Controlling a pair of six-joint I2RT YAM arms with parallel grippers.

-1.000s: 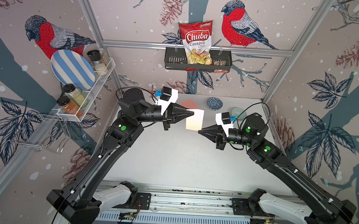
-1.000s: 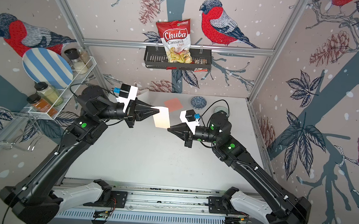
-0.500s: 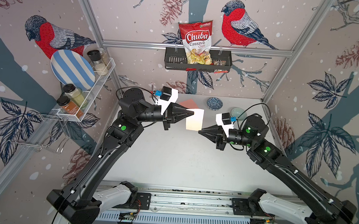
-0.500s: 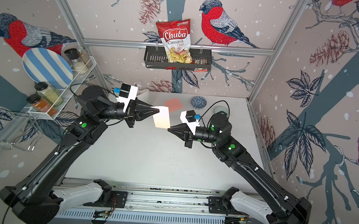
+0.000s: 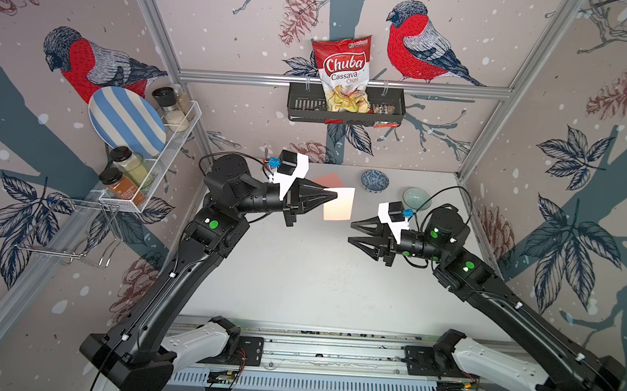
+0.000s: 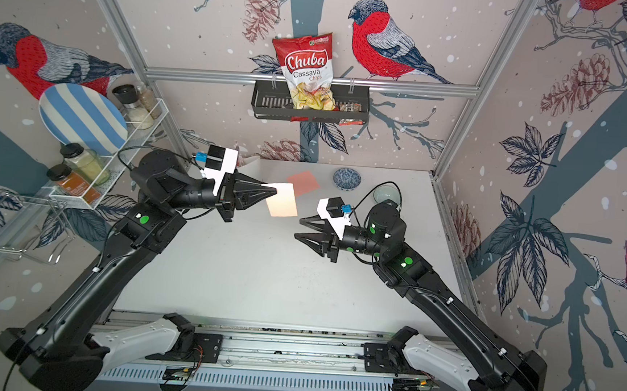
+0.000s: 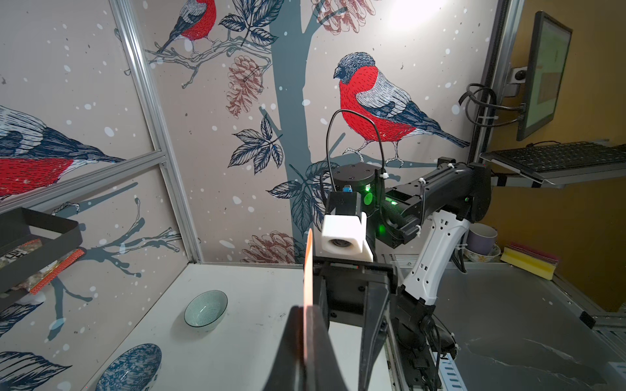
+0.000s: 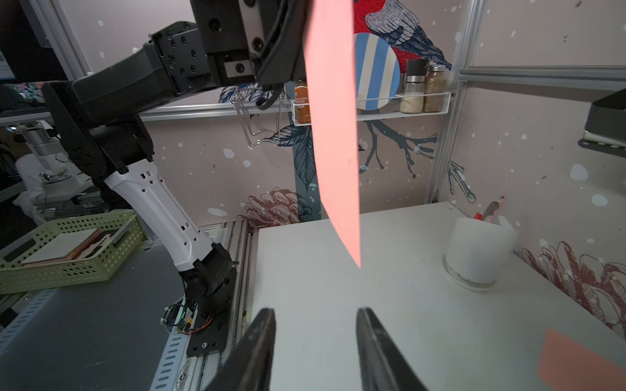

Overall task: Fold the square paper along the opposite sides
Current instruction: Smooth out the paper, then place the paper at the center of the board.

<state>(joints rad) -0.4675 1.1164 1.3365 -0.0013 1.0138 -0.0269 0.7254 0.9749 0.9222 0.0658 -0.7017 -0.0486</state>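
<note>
- Wallpapered walls (image 5: 240,29) on three sides, printed with red-breasted bullfinches, pine cones and dark leaves, framed by aluminium rails
- White counter (image 5: 298,278), plain and matte, with a metal rail along its near edge
- Wire rack (image 5: 180,134) on the left wall holding a blue-and-white striped plate (image 5: 126,121) and spice jars; one jar label (image 8: 300,101) seems to read "RED SWEET PEPPER"
- Black basket (image 5: 303,107) on the back wall with a red bag (image 5: 345,74) marked "Chuba Cassava Chips"
- Square paper (image 5: 338,208), salmon pink, held upright above the middle of the counter, clear of the surface
- Left fingers (image 5: 317,196) pressed together, pinching one edge of the square paper
- Right fingers (image 5: 366,224) spread with nothing between them, pointing at the paper, near but apart from it
- A second salmon sheet (image 5: 330,178) lying flat near the back wall
- Blue patterned bowl (image 5: 374,180) and pale green glass bowl (image 5: 416,198) beside it
</note>
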